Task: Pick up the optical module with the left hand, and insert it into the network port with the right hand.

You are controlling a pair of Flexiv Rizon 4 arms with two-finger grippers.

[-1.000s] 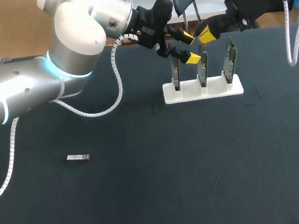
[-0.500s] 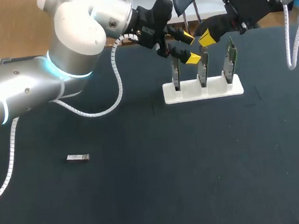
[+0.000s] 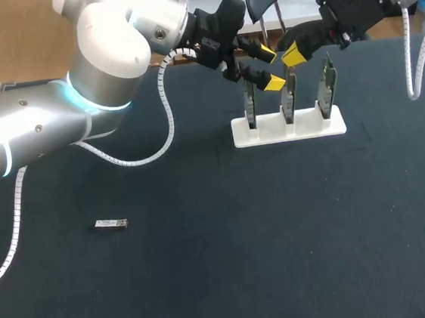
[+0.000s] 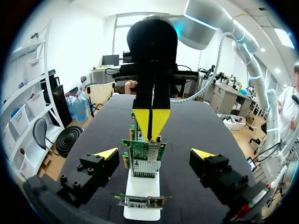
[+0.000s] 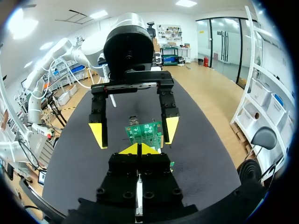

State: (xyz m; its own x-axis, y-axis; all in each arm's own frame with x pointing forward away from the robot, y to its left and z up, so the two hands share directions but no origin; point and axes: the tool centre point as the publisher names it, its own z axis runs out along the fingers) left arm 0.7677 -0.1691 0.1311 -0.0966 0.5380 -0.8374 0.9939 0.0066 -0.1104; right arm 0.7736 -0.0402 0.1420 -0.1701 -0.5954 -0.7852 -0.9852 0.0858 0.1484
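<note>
**A:** Where's the loose module (image 3: 111,224) rn?
**B:** Lying flat on the bench (image 3: 225,279), near-left area, on its own. Well apart from both hands, nothing touching it.

**A:** Hands?
**B:** L hand (image 3: 270,67) is hanging released, fingers spread wide, up at the stand (image 3: 270,131) that's carrying three upright cards (image 3: 329,86). L wrist cam is showing the mid card (image 4: 145,158) ahead of it, in line w/ the gap but not touched. R hand (image 3: 294,51) is up against the module in that same card, clenched, tips meeting. Not seeing anything btwn them.

**A:** So pick-up not yet begun?
**B:** No, already done: a module is in the mid card's port, R hand pushing it in. L hand is sitting at the far end of the bench from the loose module.

**A:** How's it going to handle?
**B:** Guessing: small metal-cased slug, light, stiff, prob. smooth, so a bit slippery under the pads. It's lying low, so fingers are needing to come nearly down to the surface.

**A:** Where to grip?
**B:** Am thinking across the narrow sides, toward one end, leaving the plug end free for handover to R. Connector end prob. delicate, so avoiding squeeze there.

**A:** Insertion risk?
**B:** Port too small to make out here. Cards are standing thin and tall, so a skewed push could be rocking them.
</note>
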